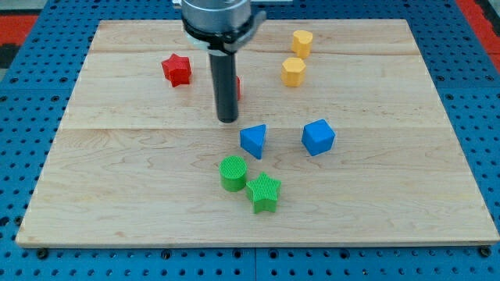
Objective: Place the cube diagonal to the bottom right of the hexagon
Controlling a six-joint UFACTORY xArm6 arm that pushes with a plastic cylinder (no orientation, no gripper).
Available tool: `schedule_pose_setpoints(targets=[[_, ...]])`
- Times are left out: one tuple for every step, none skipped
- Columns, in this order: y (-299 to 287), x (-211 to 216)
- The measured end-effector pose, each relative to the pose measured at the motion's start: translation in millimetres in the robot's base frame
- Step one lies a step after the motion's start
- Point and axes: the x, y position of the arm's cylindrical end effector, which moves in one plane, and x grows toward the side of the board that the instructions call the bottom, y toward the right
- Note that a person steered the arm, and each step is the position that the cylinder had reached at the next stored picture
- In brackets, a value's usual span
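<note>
Item: wooden board (117, 195), pale, made of joined planks, lying on a blue perforated base (31, 70). A red surface shows at the view's top corners.

Open room: the board's left half below the red star is bare wood, as is the wide strip along the view's bottom edge and the right side beyond the blue cube. No block touches any edge of the board.

Blocks:
- red star (176, 69), upper left of centre, well apart from the others.
- red block (237, 86), only a sliver showing just behind the rod; shape cannot be made out.
- yellow block (302, 41), near the view's top, shape unclear.
- yellow hexagon (293, 72), just below the yellow block, close to it.
- blue triangular block (253, 140), centre of the board.
- blue cube (318, 137), to the right of the triangular block, below and slightly right of the yellow hexagon, apart from both.
- green cylinder (232, 172), below centre.
- green star (264, 193), touching or almost touching the green cylinder at its lower right.

Tool: dark rod hanging from a grey mount at the view's top. My tip (227, 119) rests on bare wood, up and left of the blue triangular block, well left of the blue cube. There is no pincer, so nothing is grasped; the tip touches no block that can be seen.
</note>
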Motion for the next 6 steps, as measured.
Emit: schedule_pose_setpoints(targets=[[20,28],[59,47],[97,47],[124,46],[130,36],[170,44]])
